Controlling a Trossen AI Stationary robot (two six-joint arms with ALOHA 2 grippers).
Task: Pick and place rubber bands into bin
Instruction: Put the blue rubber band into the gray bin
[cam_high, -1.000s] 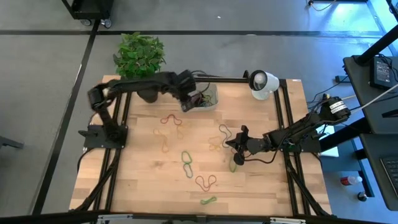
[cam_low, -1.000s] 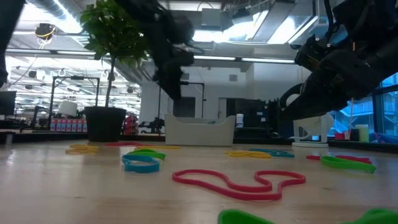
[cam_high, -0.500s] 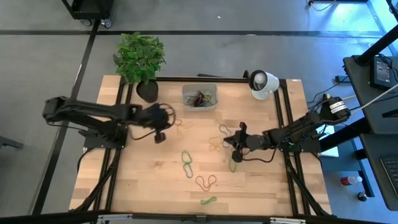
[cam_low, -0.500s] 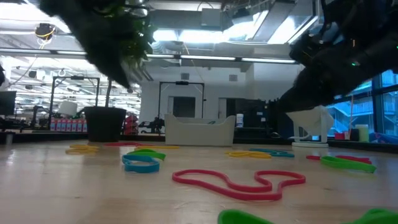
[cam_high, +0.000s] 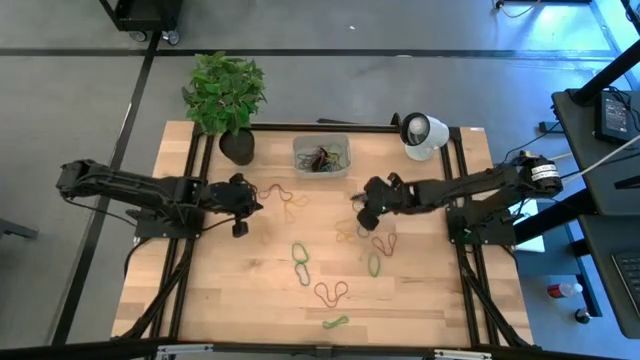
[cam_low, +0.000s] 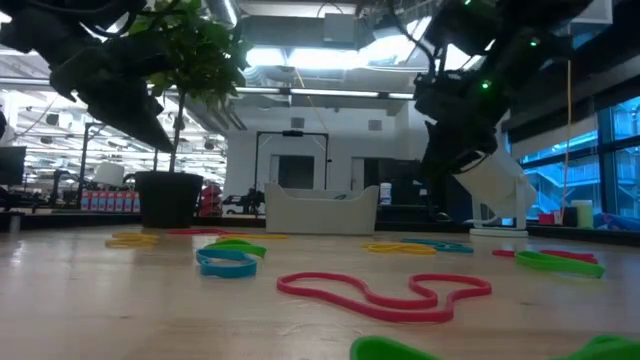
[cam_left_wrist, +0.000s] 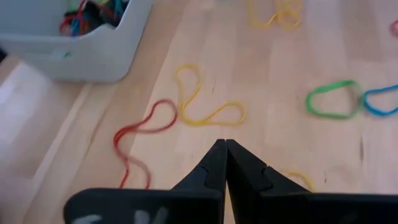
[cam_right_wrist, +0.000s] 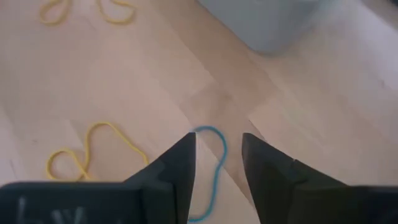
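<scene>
Rubber bands lie flat and scattered on the wooden table: a red one (cam_high: 272, 190), a yellow one (cam_high: 292, 205), a green-blue pair (cam_high: 300, 260) and more toward the near edge. The bin (cam_high: 322, 157) stands at the table's far edge with several bands inside. My left gripper (cam_high: 252, 203) hovers shut at mid-left, its tips (cam_left_wrist: 222, 146) just short of the red band (cam_left_wrist: 140, 134) and the yellow band (cam_left_wrist: 205, 102). My right gripper (cam_high: 362, 212) hangs open right of centre. Its fingers (cam_right_wrist: 189, 149) straddle a blue band (cam_right_wrist: 211, 158) that lies on the wood below.
A black pot with a green plant (cam_high: 228, 95) stands at the far left corner and a white round camera (cam_high: 420, 135) at the far right. Black rails (cam_high: 455, 190) run along both table sides. Bare wood lies at the near left.
My left gripper has swung from above the bin toward the table's left and near side and sunk, ending short of the red and yellow bands. My right gripper has risen and gone toward the far edge and centre, away from the green band, tipping more steeply down.
</scene>
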